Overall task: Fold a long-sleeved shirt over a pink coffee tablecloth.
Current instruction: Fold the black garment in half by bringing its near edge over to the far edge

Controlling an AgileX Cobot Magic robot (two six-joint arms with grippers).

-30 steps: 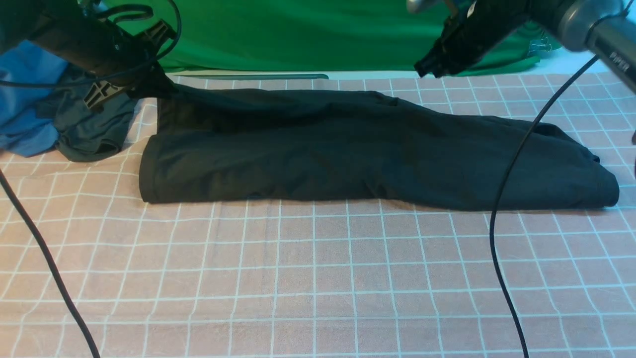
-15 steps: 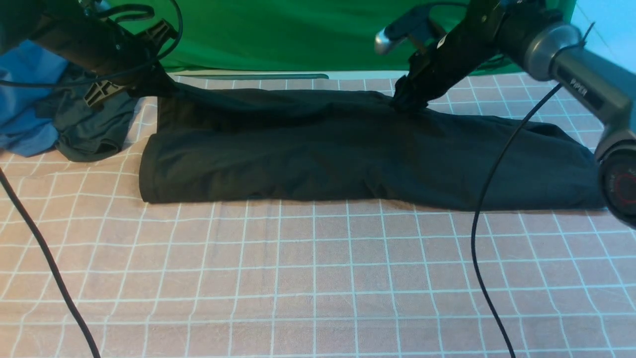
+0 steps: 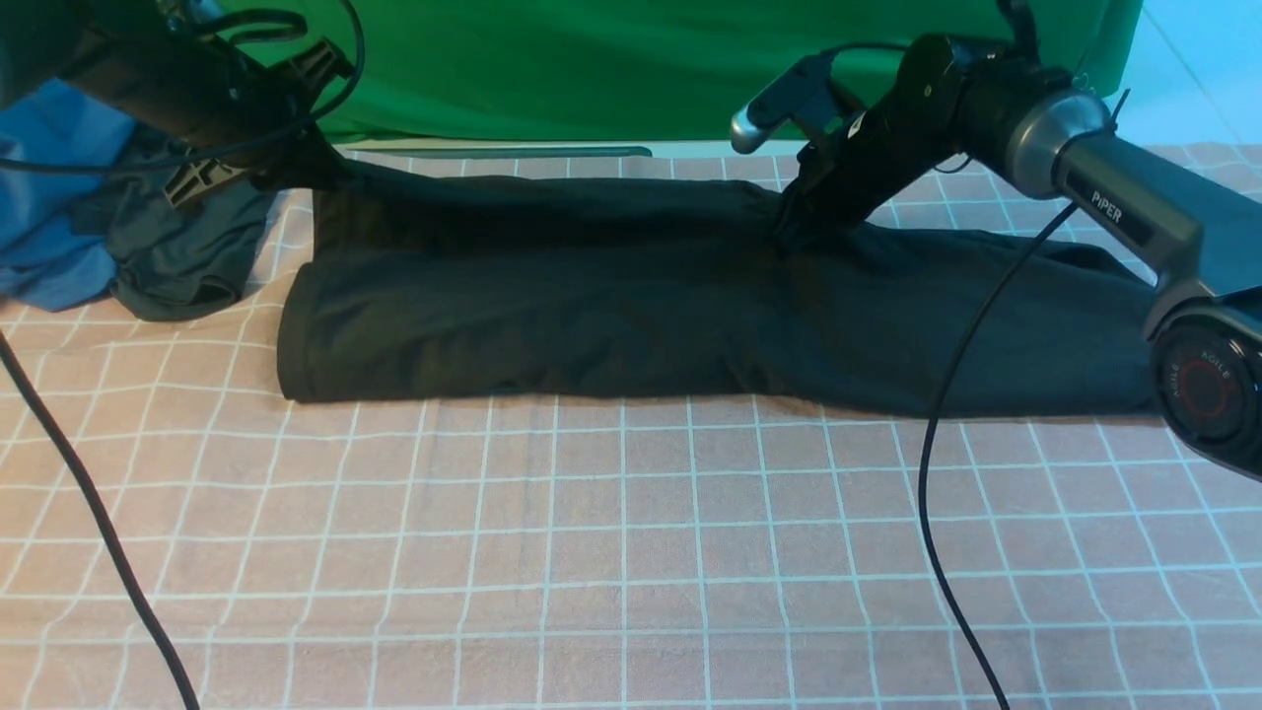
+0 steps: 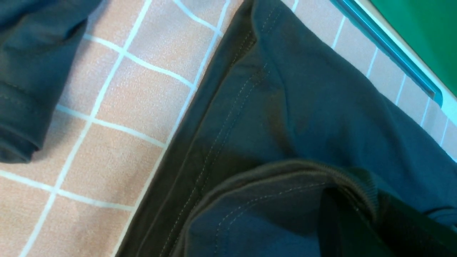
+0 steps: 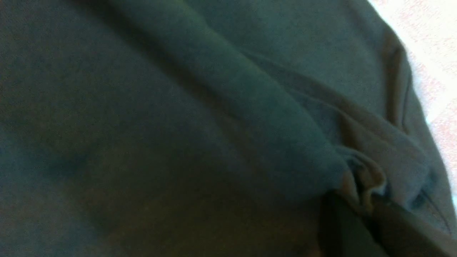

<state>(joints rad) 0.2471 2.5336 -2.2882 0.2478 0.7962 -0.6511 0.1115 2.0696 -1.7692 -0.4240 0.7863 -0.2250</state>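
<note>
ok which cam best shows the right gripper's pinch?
Right wrist view: the long-sleeved shirt bunches between the right gripper fingers. Front view gives only dark-on-dark contact at its far edge; left wrist view misses it.

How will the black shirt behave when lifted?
Likely floppy: the long-sleeved shirt bunches into ridges at the right gripper. Probably sags between there and the left gripper, being spread wide over the pink tablecloth. Thin folds suggest it's light.

Black shirt (image 3: 592, 306), dusty-pink tablecloth (image 3: 631, 552) (thin white grid), green backdrop (image 3: 552, 69), blue cloth (image 3: 39, 197).
</note>
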